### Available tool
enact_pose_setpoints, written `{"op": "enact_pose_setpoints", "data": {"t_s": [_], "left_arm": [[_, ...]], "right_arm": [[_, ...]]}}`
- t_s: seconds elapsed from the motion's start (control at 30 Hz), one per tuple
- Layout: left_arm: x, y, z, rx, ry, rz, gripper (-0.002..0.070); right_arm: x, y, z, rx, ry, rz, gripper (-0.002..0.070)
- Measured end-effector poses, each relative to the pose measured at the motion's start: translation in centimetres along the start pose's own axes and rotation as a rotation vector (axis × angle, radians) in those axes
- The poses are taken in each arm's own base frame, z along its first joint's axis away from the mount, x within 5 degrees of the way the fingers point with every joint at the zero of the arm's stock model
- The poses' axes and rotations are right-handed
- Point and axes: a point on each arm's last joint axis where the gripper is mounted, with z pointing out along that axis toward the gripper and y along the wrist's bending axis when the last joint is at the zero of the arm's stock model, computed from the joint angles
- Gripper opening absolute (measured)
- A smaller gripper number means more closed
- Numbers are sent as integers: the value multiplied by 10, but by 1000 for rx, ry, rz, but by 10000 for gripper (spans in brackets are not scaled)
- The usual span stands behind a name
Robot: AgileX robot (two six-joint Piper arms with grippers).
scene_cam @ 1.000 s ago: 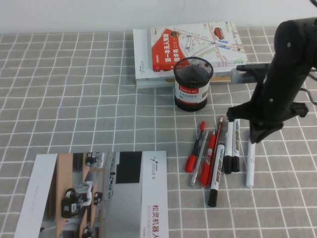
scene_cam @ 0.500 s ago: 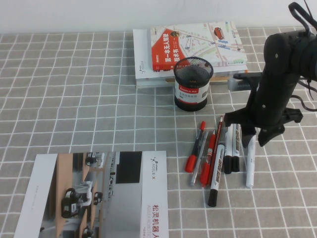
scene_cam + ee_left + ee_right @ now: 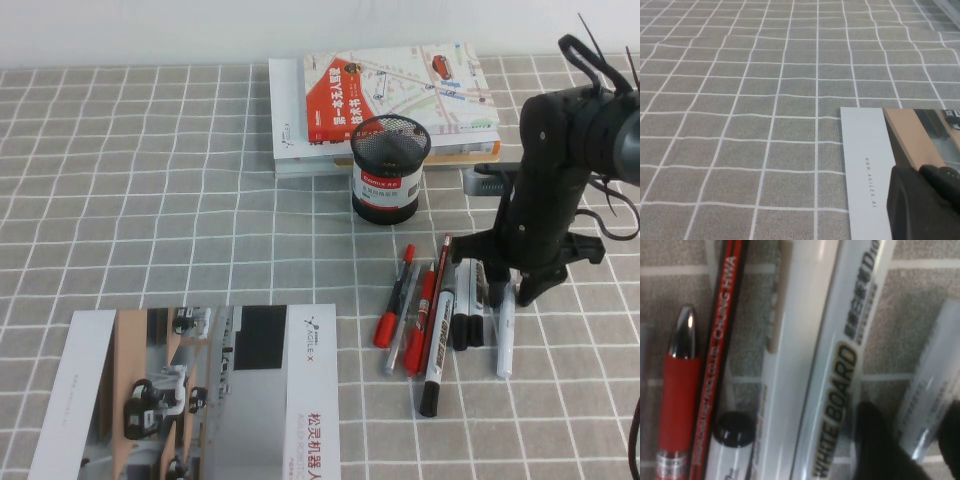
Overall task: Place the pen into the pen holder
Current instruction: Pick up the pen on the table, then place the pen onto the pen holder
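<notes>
The plain white pen (image 3: 505,338) lies on the checked cloth at the right end of a row of pens. My right gripper (image 3: 511,291) is down over its far end. In the right wrist view the pen (image 3: 930,390) lies between my two dark fingers (image 3: 875,440), which stand apart on either side of it; the gripper (image 3: 912,442) is open. The black mesh pen holder (image 3: 390,170) stands upright to the back left of the pens. My left gripper (image 3: 925,205) shows only as a dark shape over a brochure in the left wrist view.
White board markers with black caps (image 3: 465,300), a red-and-black pencil (image 3: 437,290) and red pens (image 3: 420,320) lie beside the white pen. A stack of books (image 3: 400,90) sits behind the holder. A brochure (image 3: 200,400) lies at the front left.
My right arm has come down and slightly left, bringing the gripper down around the far end of the white pen. The pens and holder have not moved.
</notes>
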Motion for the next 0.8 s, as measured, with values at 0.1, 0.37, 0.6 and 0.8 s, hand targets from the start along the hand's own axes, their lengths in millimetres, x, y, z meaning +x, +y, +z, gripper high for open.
{"op": "enact_pose_setpoints", "data": {"t_s": [0.1, 0.37, 0.6, 0.8], "left_arm": [[0, 0, 0, 0, 0, 0, -3], [0, 0, 0, 0, 0, 0, -3], [0, 0, 0, 0, 0, 0, -3], [0, 0, 0, 0, 0, 0, -3]], "right_arm": [[0, 0, 0, -3, 1, 3, 201], [-3, 2, -11, -28, -76, -50, 101], [26, 9, -102, -187, -576, -178, 101], [82, -13, -126, -348, -1034, -185, 101]]}}
